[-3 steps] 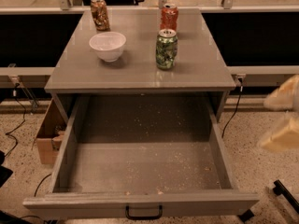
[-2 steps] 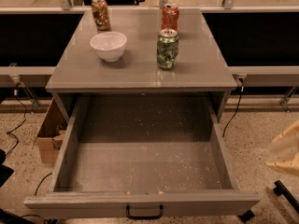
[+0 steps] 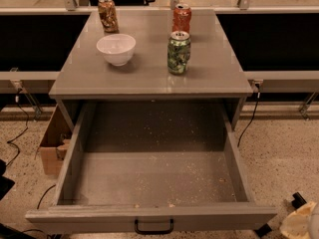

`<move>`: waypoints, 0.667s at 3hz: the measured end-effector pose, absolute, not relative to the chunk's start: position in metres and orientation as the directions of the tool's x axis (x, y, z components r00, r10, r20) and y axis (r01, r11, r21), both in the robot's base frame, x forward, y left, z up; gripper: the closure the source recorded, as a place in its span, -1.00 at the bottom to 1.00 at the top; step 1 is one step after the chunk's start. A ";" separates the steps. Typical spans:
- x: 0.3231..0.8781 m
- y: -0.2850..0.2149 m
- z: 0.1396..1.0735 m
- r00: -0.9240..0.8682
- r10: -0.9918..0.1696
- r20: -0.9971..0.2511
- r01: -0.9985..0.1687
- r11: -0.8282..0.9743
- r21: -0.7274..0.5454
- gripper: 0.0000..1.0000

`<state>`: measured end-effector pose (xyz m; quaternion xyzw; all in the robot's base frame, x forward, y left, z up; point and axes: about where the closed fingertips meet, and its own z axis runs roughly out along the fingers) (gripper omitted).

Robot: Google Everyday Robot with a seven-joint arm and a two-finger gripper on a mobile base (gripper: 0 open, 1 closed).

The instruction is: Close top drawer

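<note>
Well, the top drawer (image 3: 149, 183) stands pulled far out from under the table (image 3: 149, 78), crumbs speckling its floor. The pincer (image 3: 299, 224) hangs low, near the drawer's front right corner, off its handle; clenched or released, I cannot tell.

This looks like a robot test lab rather than a home. A plain grey worktop (image 3: 149, 78) stands on a speckled terrazzo floor (image 3: 284, 143). Loose cables (image 3: 21, 132) trail beyond its left edge near a cardboard box (image 3: 52, 143). The robot's pale tool (image 3: 299, 224) shows past its front right corner.
</note>
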<state>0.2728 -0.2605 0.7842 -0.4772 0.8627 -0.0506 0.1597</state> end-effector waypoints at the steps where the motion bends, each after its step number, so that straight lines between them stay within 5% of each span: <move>1: 0.259 -0.273 0.735 -0.511 -0.826 -0.238 -0.806 0.556 -0.202 1.00; 2: 0.268 -0.280 0.691 -0.480 -0.833 -0.275 -0.825 0.535 -0.181 1.00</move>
